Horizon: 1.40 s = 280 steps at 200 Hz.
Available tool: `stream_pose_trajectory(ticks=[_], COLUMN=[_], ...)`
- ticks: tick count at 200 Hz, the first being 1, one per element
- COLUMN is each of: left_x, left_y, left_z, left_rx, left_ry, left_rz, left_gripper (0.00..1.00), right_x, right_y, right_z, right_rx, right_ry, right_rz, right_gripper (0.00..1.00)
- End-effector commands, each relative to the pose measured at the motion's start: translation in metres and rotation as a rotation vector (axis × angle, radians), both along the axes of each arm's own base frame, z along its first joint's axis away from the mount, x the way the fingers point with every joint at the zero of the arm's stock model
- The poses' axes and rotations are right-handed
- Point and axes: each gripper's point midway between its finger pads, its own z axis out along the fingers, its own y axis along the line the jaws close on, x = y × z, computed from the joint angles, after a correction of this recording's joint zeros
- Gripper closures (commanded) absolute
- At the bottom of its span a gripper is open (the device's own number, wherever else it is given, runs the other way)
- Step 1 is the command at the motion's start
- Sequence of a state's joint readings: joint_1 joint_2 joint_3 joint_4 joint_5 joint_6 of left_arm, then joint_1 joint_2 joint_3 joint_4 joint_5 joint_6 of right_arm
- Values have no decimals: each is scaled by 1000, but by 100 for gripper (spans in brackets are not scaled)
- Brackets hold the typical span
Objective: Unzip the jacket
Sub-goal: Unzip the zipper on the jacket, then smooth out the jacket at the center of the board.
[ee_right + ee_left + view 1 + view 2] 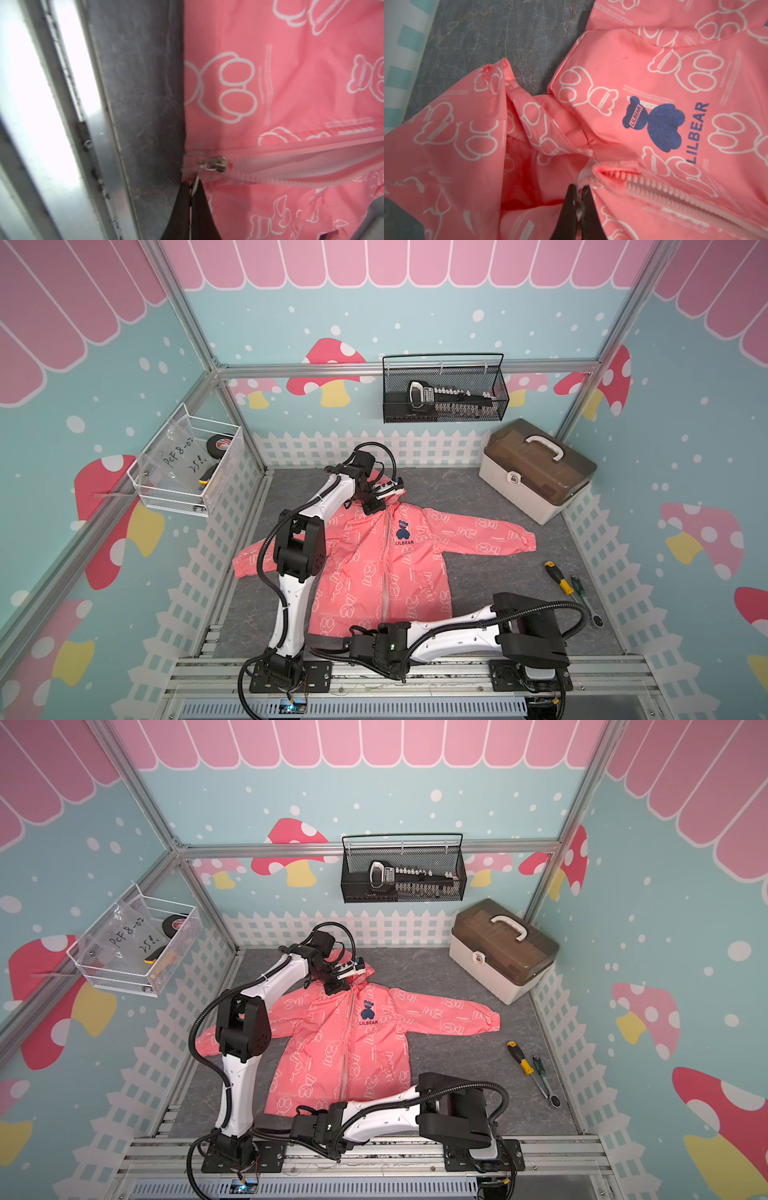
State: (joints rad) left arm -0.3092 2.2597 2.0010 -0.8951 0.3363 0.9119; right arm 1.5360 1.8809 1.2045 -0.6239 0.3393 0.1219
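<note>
Presently the jacket [374, 560] lies flat, mid-worktop [498, 572]. Closed on the collar edge at the zip's top is the left tool [578, 188]; the right tool [192, 184] is closed on the pull tab [197, 176], slider [217, 164] at the hem. Hold the collar taut and draw straight along the teeth.

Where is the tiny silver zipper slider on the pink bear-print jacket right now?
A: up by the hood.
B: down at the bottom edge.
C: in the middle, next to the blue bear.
B: the silver zipper slider sits at the pink bear-print jacket's bottom edge beside the grey mat, its thin pull pinched in the right gripper.
</note>
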Motion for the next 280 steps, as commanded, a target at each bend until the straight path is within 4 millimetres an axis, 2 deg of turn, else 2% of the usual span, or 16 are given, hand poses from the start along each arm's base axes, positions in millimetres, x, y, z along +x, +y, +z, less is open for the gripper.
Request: stream_pose_trajectory(ticks=[1,30,65,72,78,87,88,92,95,114,147,172,193,208,241,280], left_x=[25,27,26,25,25,24,25,24,23,23,26,19,17,9,-25,-86], left_y=[1,1,0,1,1,1,1,2,2,6,20,38,70,92,134,152], left_z=[4,2,6,8,10,14,15,16,18,37,91,143,188,200,178,103], left_rx=[-8,-4,-5,-3,-4,-3,-4,-3,-3,-8,-62,-173,-284,-385,-537,-580], left_ry=[-97,-102,-115,-122,-133,-151,-155,-163,-170,-228,-376,-493,-645,-637,-519,-299], left_rz=[25,26,23,27,30,34,34,35,35,63,191,323,570,756,1093,1312], left_gripper=[100,100,98,85,73,56,51,7,2,1,1,1,1,1,1,3], right_x=[-33,-45,-35,-28,-23,-18,-18,-15,-14,-4,17,63,112,144,208,245], right_y=[-5,-5,-8,-9,-10,-9,-9,-10,-9,-7,-7,-35,-71,-90,-131,-123], right_z=[3,3,3,5,7,9,10,11,12,25,58,82,97,105,87,49], right_rx=[19,48,61,66,68,69,68,66,67,92,240,388,515,607,682,800], right_ry=[144,188,138,103,77,58,56,47,38,14,71,139,173,206,299,500], right_rz=[10,1,-55,-75,-97,-113,-114,-121,-127,-160,-260,-500,-740,-855,-1096,-1222], right_gripper=[100,100,100,100,91,64,61,54,50,32,28,30,35,38,38,58])
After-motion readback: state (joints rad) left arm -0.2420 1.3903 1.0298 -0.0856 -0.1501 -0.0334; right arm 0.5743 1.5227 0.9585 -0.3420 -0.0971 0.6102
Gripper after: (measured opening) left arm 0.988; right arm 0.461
